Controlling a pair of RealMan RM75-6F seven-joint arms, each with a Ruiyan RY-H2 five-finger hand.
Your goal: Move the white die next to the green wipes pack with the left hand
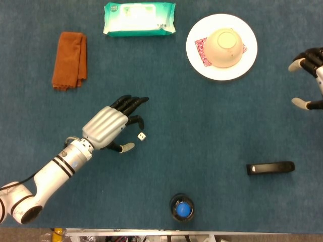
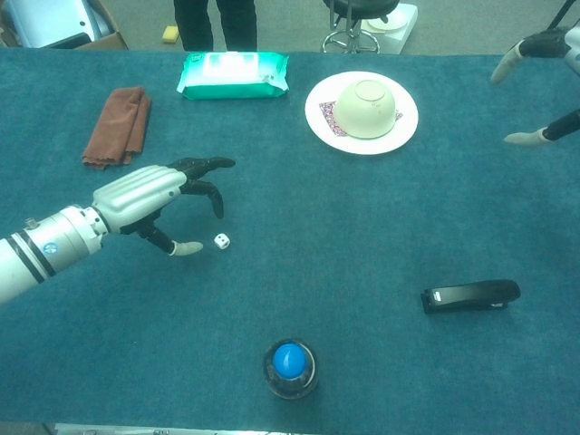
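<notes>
The small white die (image 1: 142, 136) (image 2: 221, 240) lies on the blue table cloth near the middle. My left hand (image 1: 112, 125) (image 2: 159, 198) hovers just left of it, fingers spread and curved over it, thumb tip close to the die's left side, holding nothing. The green wipes pack (image 1: 140, 18) (image 2: 234, 75) lies flat at the far edge, well beyond the die. My right hand (image 1: 310, 80) (image 2: 544, 86) is at the far right edge with fingers apart and nothing in it.
A folded brown cloth (image 1: 69, 60) (image 2: 118, 125) lies far left. A white plate (image 1: 198, 55) with an upturned bowl (image 1: 223, 47) sits right of the wipes. A black stapler (image 1: 270, 168) lies at the right, and a blue-capped jar (image 1: 181, 207) near the front edge.
</notes>
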